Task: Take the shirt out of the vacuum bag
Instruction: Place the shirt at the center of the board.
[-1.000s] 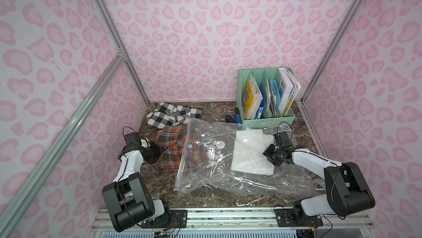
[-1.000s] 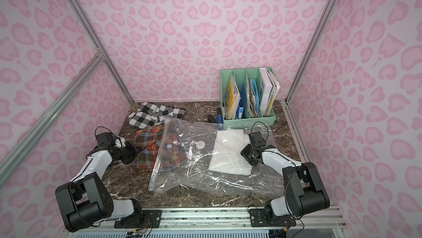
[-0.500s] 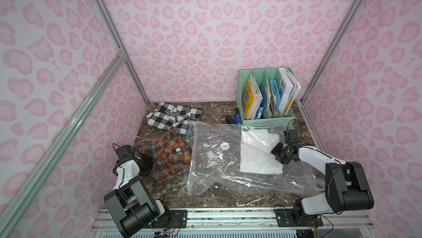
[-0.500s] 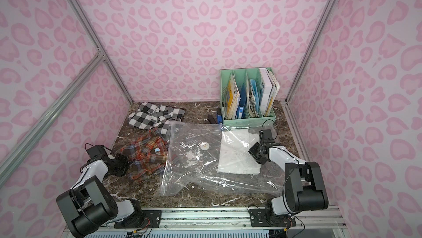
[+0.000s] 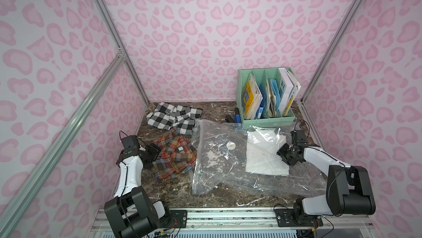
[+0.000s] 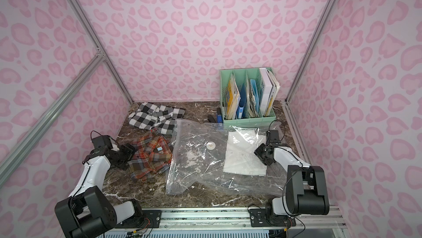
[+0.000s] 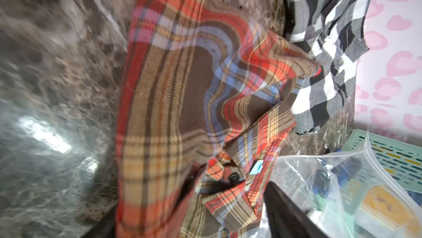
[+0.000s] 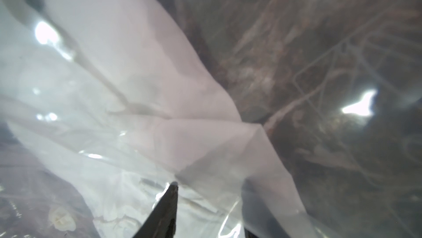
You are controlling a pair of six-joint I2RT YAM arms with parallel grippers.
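I see the red, brown and blue plaid flannel shirt [image 5: 174, 157] lying crumpled on the dark marbled counter [image 5: 182, 193], left of centre in both top views. It is wholly outside the large, clear, crinkly plastic vacuum bag [image 5: 219, 166], whose left edge lies right against it. The bag sprawls across the middle and lower right of the frame, its small white round valve [image 5: 231, 145] facing up. Inside it, towards the right, sits a white folded cloth [image 5: 265, 159].

My left pincer [image 5: 155, 154] is at the shirt's left edge. In the left wrist view one dark finger [image 7: 287, 214] stands well apart from its partner, with plaid fabric lying loose between them — spread wide, clamping nothing.

My right pincer [image 5: 282, 154] rests on the bag's right part, by the white cloth. In the right wrist view one finger [image 8: 167, 209] shows against the film and the rest is veiled — I cannot tell whether it grips the plastic.

A black-and-white checked cloth [image 5: 173, 117] lies at the counter's upper left, and a mint-green file rack [image 5: 267, 119] stands at its upper right.
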